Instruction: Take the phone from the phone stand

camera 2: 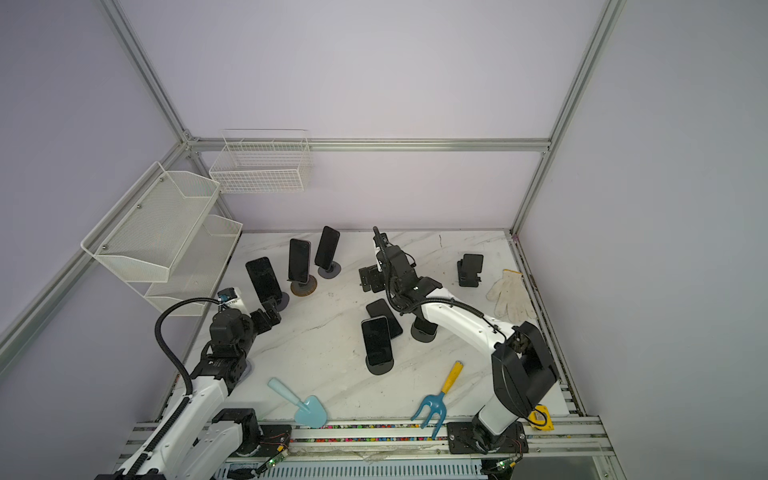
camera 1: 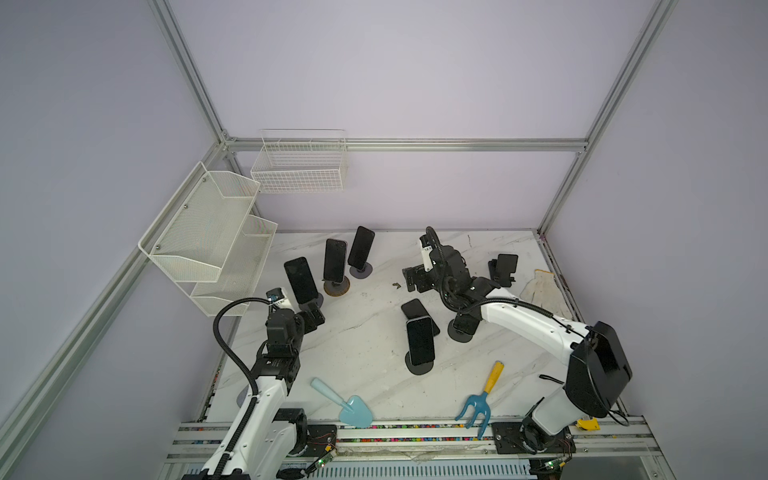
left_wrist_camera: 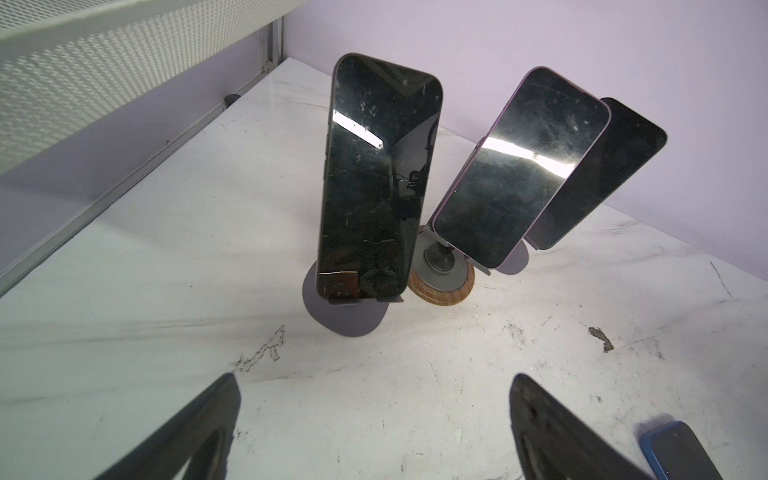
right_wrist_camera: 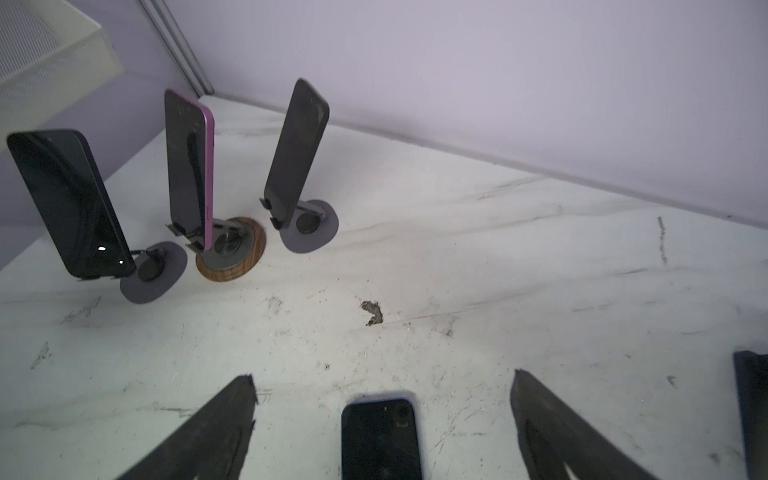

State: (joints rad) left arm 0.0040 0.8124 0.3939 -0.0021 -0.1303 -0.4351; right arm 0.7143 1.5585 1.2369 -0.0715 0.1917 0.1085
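Phone [right_wrist_camera: 380,436] lies flat, screen up, lengthwise below the wide-spread right pincer [right_wrist_camera: 382,376].

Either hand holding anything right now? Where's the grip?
Nothing held: left hand open, empty; right hand open, phone lying flat below its spread jaws, untouched.

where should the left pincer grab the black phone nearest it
Probably the two long edges of the glossy black phone, upper half, left pincer coming from the screen side. It leans back with its bottom edge in the lip of the grey round-base stand, leaving those edges free.
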